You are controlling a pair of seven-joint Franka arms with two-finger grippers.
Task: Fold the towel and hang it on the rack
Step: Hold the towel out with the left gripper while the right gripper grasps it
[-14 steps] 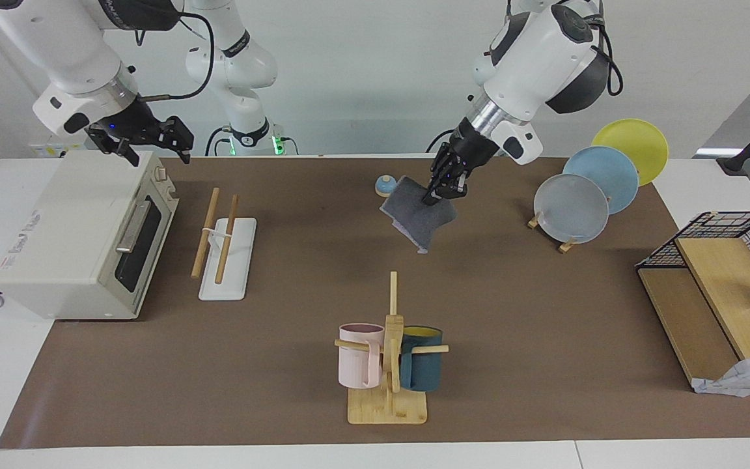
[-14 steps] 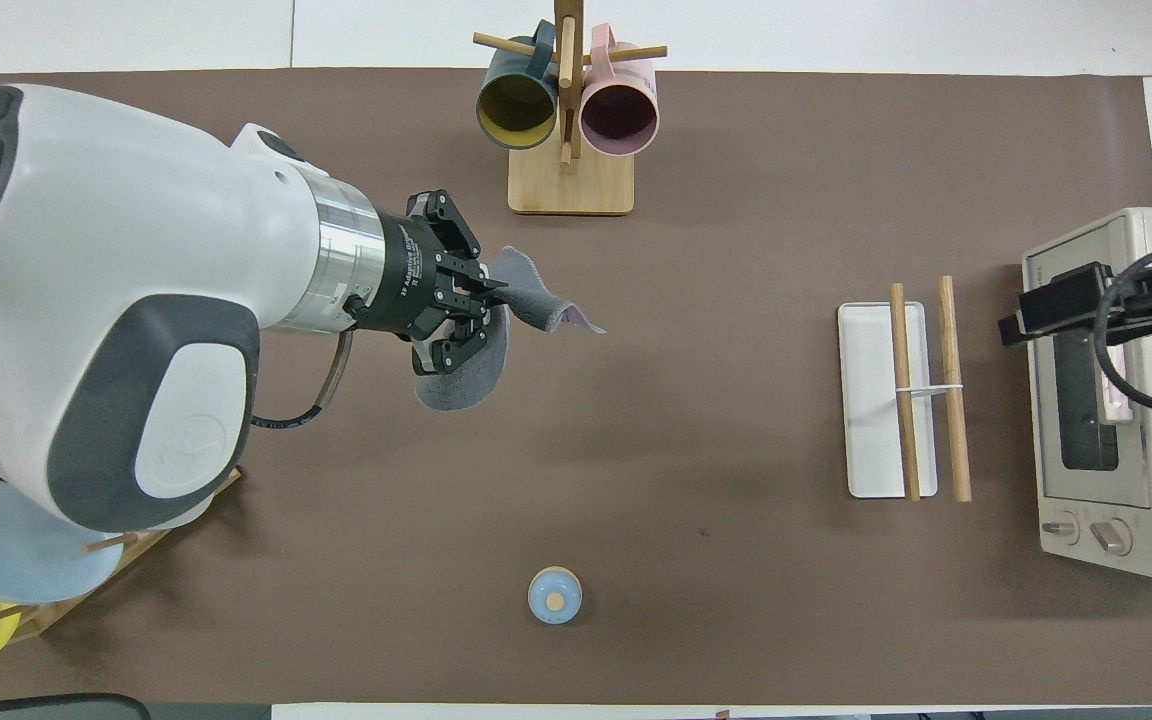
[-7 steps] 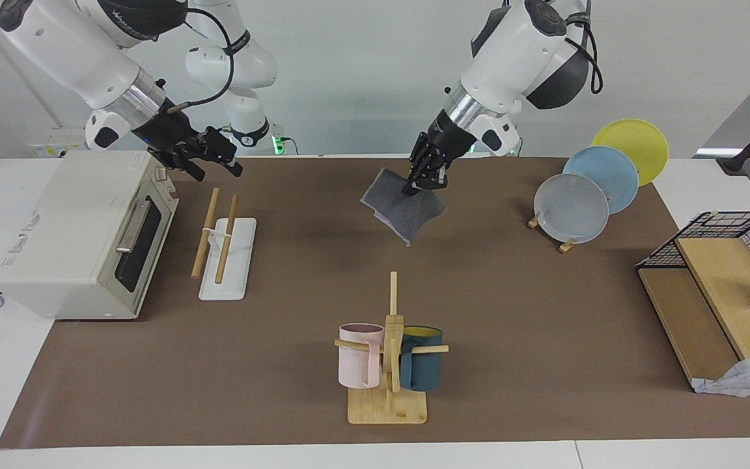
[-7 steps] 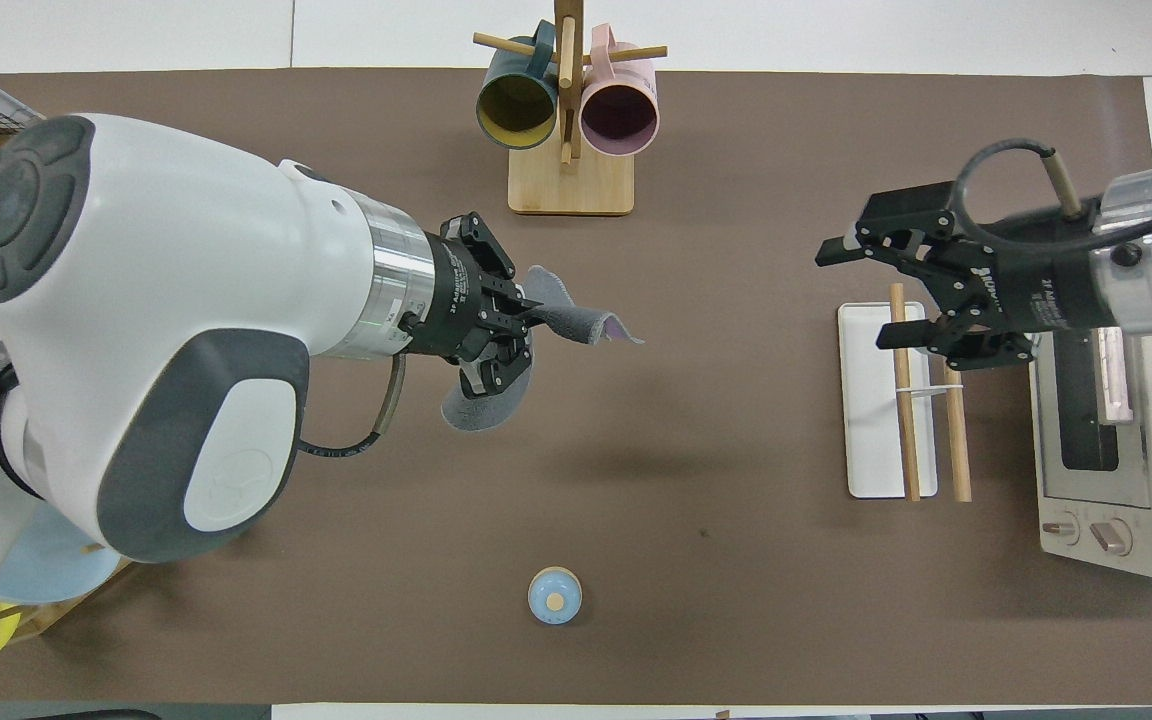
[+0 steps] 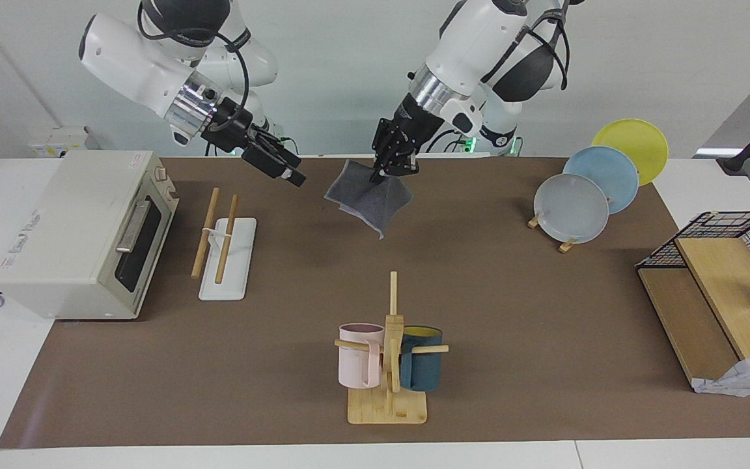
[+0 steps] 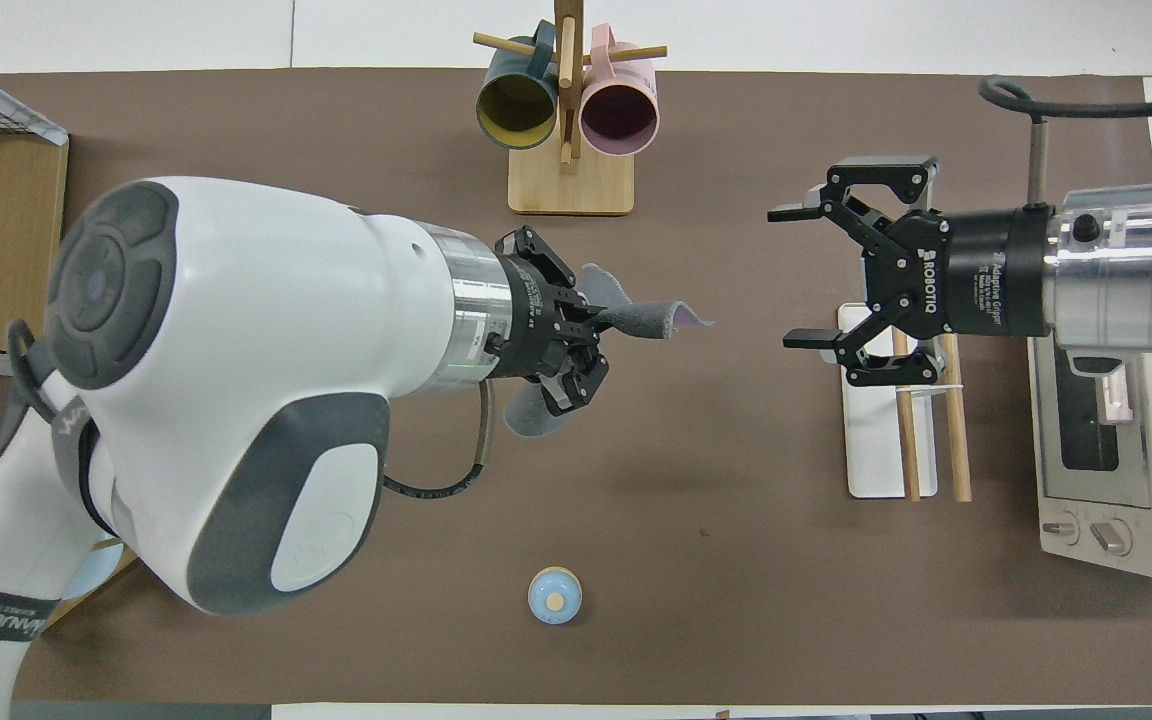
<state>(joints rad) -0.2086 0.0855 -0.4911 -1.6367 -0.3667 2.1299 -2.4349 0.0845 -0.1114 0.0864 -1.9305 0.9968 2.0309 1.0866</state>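
1. The towel (image 5: 368, 198) hangs in the air over the middle of the brown mat (image 5: 512, 293), dark grey face out, folded and drooping to a low corner. A sliver of its purple face shows at one edge in the overhead view.
2. The rack (image 5: 222, 244) sits flat on the mat toward the right arm's end, just beside the toaster oven (image 5: 82, 234). Its two wooden rods run lengthwise from the robots' side outward, parallel to each other and bare.
3. The left gripper (image 5: 388, 170) is pinched tight on the towel's upper edge, carrying its whole weight clear of the mat.
4. The right gripper (image 6: 808, 275) is up in the air with its fingers spread wide and nothing between them, pointing toward the towel. From overhead it sits over the rack's end farther from the robots.
5. The mug tree (image 5: 389, 365) carries a pink mug (image 5: 359, 363) and a dark blue mug (image 5: 422, 367).
6. The plate stand (image 5: 564, 241) holds three plates on edge.
7. A small blue bell (image 6: 555, 595) sits on the mat nearer the robots.
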